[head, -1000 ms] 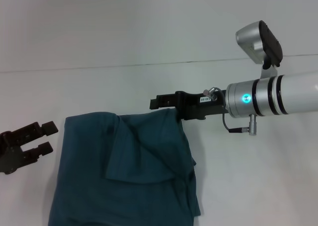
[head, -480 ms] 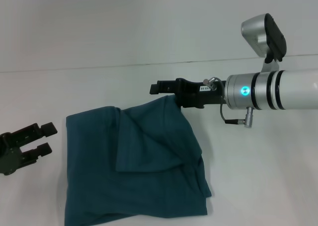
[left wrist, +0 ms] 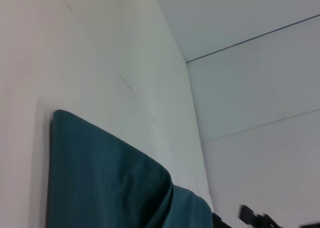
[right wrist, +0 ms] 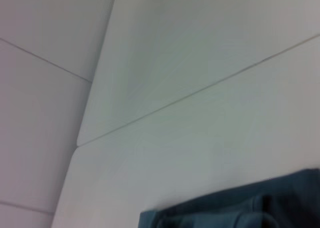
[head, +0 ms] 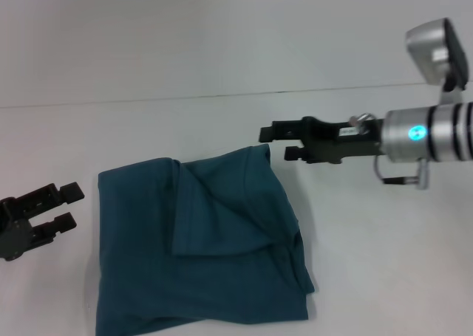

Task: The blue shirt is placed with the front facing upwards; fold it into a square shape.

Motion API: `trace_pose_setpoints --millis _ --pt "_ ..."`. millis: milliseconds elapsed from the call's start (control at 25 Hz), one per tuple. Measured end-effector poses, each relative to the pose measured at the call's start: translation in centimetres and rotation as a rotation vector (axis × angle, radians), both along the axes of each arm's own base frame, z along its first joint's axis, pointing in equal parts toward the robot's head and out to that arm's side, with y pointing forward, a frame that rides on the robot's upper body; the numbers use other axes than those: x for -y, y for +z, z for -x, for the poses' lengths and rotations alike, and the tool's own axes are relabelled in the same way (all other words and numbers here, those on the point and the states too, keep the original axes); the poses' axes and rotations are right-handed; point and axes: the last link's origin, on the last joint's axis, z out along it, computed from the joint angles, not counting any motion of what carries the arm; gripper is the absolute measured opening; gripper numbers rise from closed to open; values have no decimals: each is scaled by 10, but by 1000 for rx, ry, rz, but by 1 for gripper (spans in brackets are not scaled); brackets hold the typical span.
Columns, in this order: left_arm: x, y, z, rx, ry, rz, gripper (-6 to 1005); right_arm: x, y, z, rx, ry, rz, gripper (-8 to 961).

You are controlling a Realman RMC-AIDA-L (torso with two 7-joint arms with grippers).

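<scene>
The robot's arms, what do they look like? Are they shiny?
The right arm is a shiny silver tube with black rings, a glowing teal light, a grey cable loop and a silver-and-black camera on top. Both the right gripper and left gripper are black, with blocky fingers.

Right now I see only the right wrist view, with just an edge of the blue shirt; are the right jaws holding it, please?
Observer: No; in the head view the right gripper hangs by the far corner of the blue shirt, jaws open, clear of the cloth.
Operator: Thanks, and the left arm?
Observer: The left gripper sits beside the shirt's left edge, jaws open, not touching.
Operator: The shirt's shape?
Observer: Roughly square, with a loose flap on top.
</scene>
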Motion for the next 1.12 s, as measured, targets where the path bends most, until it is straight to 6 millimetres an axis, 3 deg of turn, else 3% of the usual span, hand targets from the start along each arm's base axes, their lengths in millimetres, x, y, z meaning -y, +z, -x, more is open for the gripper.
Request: trace_pose_setpoints --millis 200,320,480,720,1120 --pt "-1 3 1 3 8 -7 814 8 39 16 -37 94 129 819" --pt "-1 5 1 7 12 -9 814 12 46 39 -13 190 232 819" --pt "-2 8 3 16 26 -25 814 11 22 60 90 255 323 819" --pt "-1 12 5 29 38 -52 814 8 -16 77 139 276 305 819" --pt "-2 13 7 23 52 -66 815 -5 -45 39 249 127 153 819"
